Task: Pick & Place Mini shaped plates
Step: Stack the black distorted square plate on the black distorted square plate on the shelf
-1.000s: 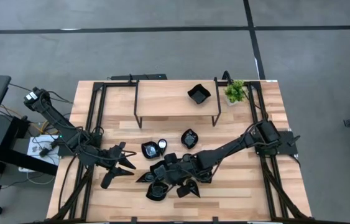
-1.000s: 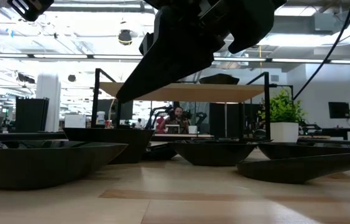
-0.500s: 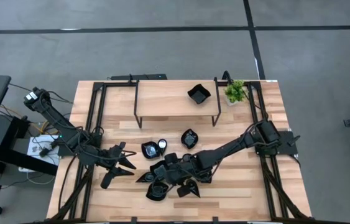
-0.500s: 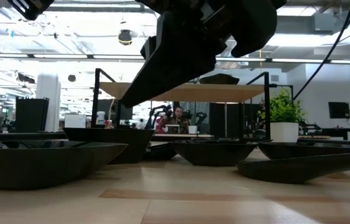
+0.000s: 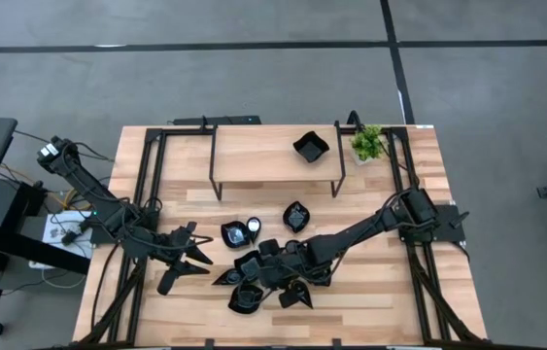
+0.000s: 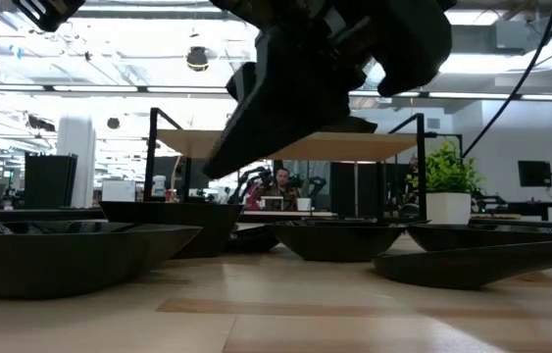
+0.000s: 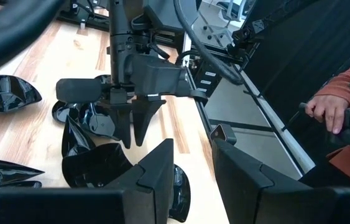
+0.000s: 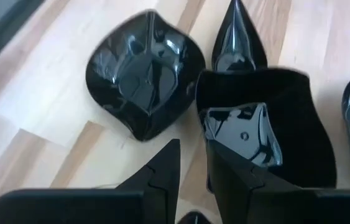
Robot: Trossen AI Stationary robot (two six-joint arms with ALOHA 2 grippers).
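The right gripper (image 5: 254,272) hung over the clustered mini shaped plates (image 5: 254,282), its narrowly parted fingers (image 8: 162,168) in the air above the plates' rims, seemingly for a rim pinch; it held nothing. The left gripper (image 5: 193,261) waited beside the cluster, partly open, holding nothing.

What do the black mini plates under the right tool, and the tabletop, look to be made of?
Mini plates: glossy black, hard and smooth, with sharp mirror-like highlights; glazed ceramic or shiny plastic, the look leaves it open. Tabletop: light wood in joined strips, with visible grain and a matte finish.
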